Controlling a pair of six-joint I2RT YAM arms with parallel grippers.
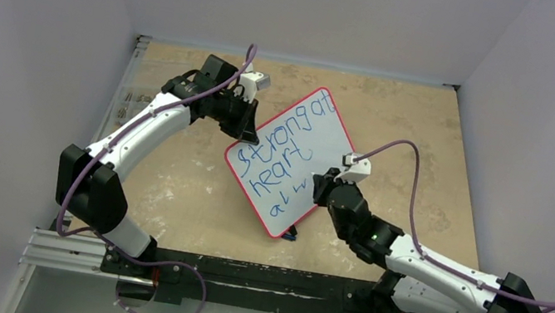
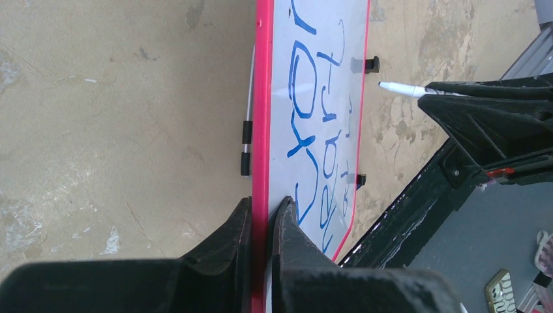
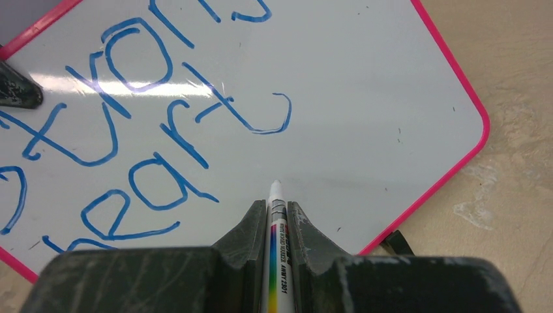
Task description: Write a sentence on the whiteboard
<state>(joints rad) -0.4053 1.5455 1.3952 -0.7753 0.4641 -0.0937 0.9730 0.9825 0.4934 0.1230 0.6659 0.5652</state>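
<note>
Whiteboard (image 1: 336,136): one.
Marker (image 3: 276,251): one.
Arms (image 1: 135,130): two.
Grippers: two, left gripper (image 2: 264,203) and right gripper (image 3: 270,207).
Black feet (image 2: 372,64): two on show.
Purple cables (image 1: 412,186): two.
Lines of blue writing (image 1: 284,156): three, the third perhaps just three letters.

This looks like a robotics lab test cell rather than a lived-in room. A tan desk (image 1: 184,192) is boxed in on three sides by bare pale walls (image 1: 23,41). Two white-and-black robot arms (image 1: 145,123) are bolted to a metal rail (image 1: 66,249) at its near edge, with purple cables (image 1: 412,186) looped along them. A whiteboard (image 1: 336,136) is set out between the arms.
</note>
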